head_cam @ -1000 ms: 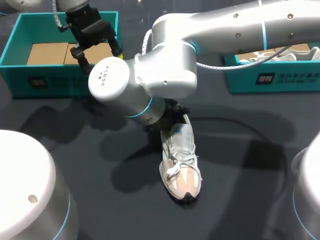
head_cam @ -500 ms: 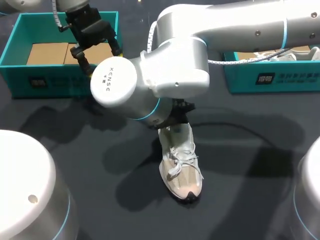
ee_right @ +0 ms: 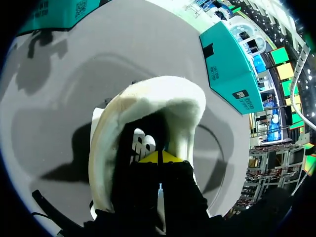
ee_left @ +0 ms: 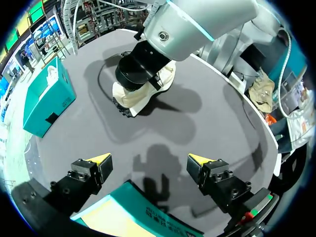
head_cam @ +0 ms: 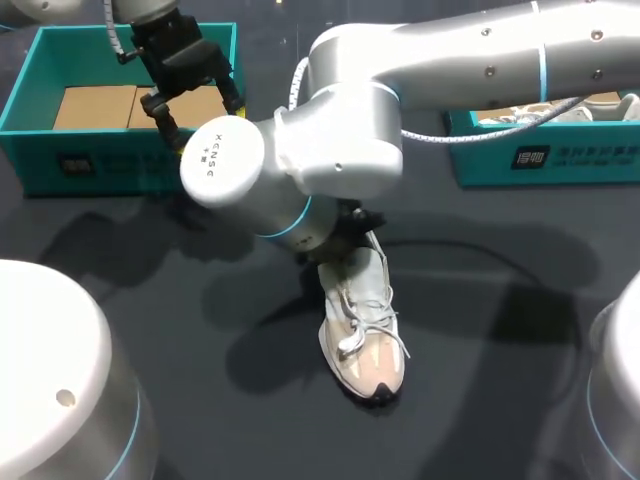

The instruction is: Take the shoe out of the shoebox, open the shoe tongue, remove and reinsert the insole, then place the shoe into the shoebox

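Observation:
A beige and white shoe lies on the dark table, toe toward the near edge. My right arm reaches across from the right, its wrist over the heel. In the right wrist view my right gripper is shut, yellow tips pressed together inside the shoe's opening, just above the insole. Whether the tips pinch anything I cannot tell. My left gripper hangs open over the left teal shoebox. Its fingers stand wide apart, with the shoe well ahead of them.
The left shoebox holds brown cardboard inserts. A second teal shoebox at the back right holds a white shoe. Two large white arm bases stand at the near left and near right.
My right arm's wrist shifted slightly over the heel, and the shoe turned a little with it, heel moving right. The left arm has kept still.

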